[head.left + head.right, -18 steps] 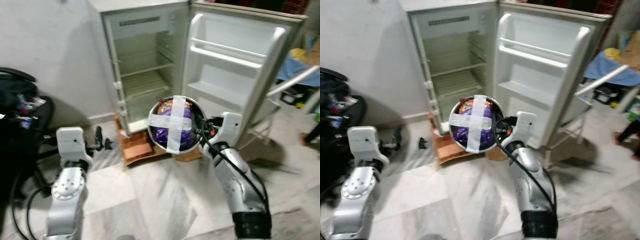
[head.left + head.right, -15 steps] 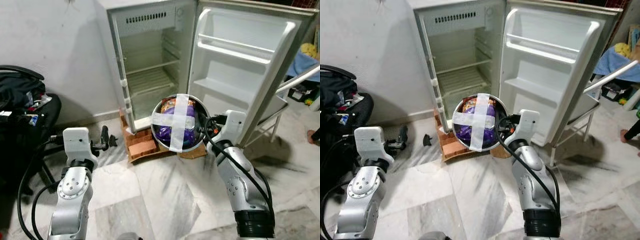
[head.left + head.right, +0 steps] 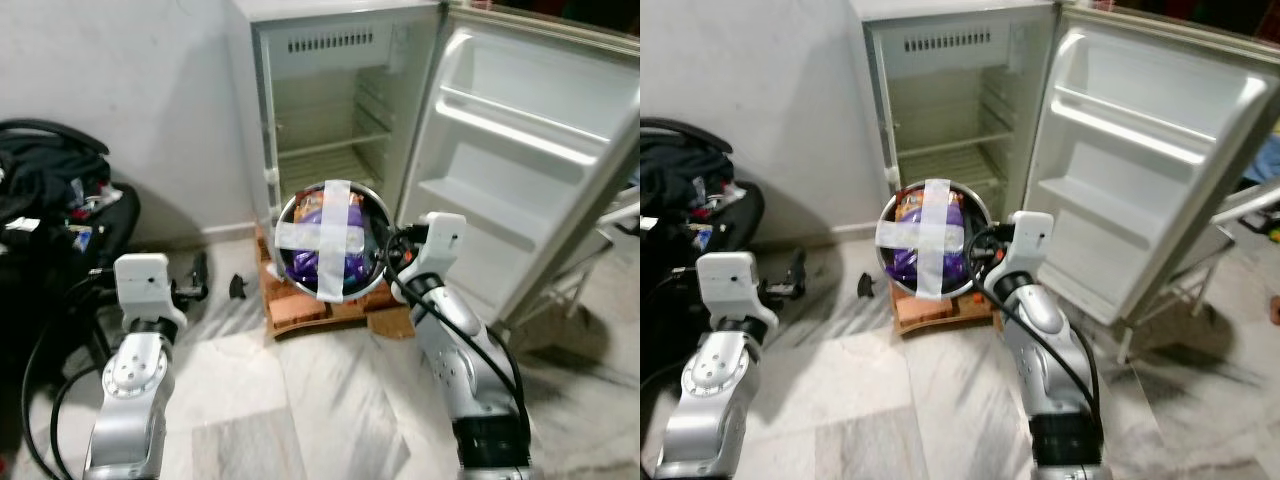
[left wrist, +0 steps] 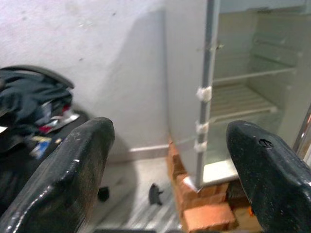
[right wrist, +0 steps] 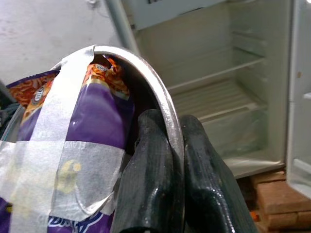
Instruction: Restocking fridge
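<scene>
Closer to fridge (image 3: 340,110), right tool (image 5: 167,160) pinches bowl's rim.

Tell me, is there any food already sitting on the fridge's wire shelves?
No, the wire shelves inside the open fridge are bare.

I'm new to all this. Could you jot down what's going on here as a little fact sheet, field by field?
Setting: tiled floor before a small white fridge set on red bricks
Fridge door: open, wire shelves bare
Carried item: round steel bowl of purple snack packets, sealed by a cross of white tape
Right gripper: fingers pinch the bowl's rim
Left gripper: open, holding nothing, facing the fridge
Beside the left arm: black bag of clutter
</scene>
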{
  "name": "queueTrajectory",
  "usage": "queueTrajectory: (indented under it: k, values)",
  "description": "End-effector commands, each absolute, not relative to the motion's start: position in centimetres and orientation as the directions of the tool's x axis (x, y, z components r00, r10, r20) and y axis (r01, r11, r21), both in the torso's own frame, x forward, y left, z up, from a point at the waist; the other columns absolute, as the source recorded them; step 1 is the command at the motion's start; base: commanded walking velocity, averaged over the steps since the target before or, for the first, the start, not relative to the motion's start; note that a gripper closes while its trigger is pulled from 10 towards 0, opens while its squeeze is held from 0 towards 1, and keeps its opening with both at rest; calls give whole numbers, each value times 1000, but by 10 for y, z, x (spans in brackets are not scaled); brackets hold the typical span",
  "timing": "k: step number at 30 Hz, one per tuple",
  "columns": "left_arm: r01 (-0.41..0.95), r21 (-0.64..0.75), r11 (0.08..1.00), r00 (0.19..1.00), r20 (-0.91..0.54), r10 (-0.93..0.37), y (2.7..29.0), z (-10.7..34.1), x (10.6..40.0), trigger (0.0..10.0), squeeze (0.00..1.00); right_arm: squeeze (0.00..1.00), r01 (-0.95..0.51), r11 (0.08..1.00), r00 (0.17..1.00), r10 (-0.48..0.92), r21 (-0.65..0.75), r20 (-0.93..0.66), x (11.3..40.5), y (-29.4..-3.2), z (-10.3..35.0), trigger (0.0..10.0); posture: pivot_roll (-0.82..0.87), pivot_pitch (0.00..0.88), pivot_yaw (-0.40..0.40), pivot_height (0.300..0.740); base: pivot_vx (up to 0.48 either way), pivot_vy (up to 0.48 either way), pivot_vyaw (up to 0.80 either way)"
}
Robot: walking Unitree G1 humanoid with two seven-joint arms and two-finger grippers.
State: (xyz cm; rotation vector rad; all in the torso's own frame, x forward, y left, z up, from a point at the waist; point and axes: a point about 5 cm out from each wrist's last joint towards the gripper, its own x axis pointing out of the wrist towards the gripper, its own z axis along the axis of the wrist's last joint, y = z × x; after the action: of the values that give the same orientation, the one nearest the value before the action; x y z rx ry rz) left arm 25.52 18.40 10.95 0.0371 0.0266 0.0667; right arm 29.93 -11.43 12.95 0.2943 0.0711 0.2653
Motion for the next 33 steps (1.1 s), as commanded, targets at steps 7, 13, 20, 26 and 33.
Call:
queueTrajectory:
  k: [7, 13, 20, 26, 33]
  values:
    - [-58, 32, 998, 998, -22, 59, 178, 110, 256, 10000, 0, 0, -205, 942, 976, 217, 267, -14, 301, -129, 132, 10000, 56, 0, 9, 740, 456, 0, 0]
    - [-62, 36, 997, 998, -26, 63, 179, 109, 256, 10000, 0, 0, -206, 945, 976, 218, 253, -18, 302, -128, 130, 10000, 57, 0, 9, 740, 417, 162, 0]
    - [-61, 27, 998, 997, -34, 62, 177, 109, 258, 10000, 0, 0, -205, 947, 976, 217, 247, -22, 302, -128, 129, 10000, 55, 0, 10, 740, 403, 258, 0]
    - [-58, 25, 998, 998, -38, 59, 176, 108, 258, 10000, 0, 0, -207, 947, 975, 220, 245, -26, 302, -127, 127, 10000, 55, 0, 10, 740, 340, 339, 0]
    - [-57, 23, 998, 997, -43, 58, 175, 108, 258, 10000, 0, 0, -213, 947, 974, 224, 239, -23, 302, -126, 127, 10000, 53, 0, 13, 740, 306, 371, 0]
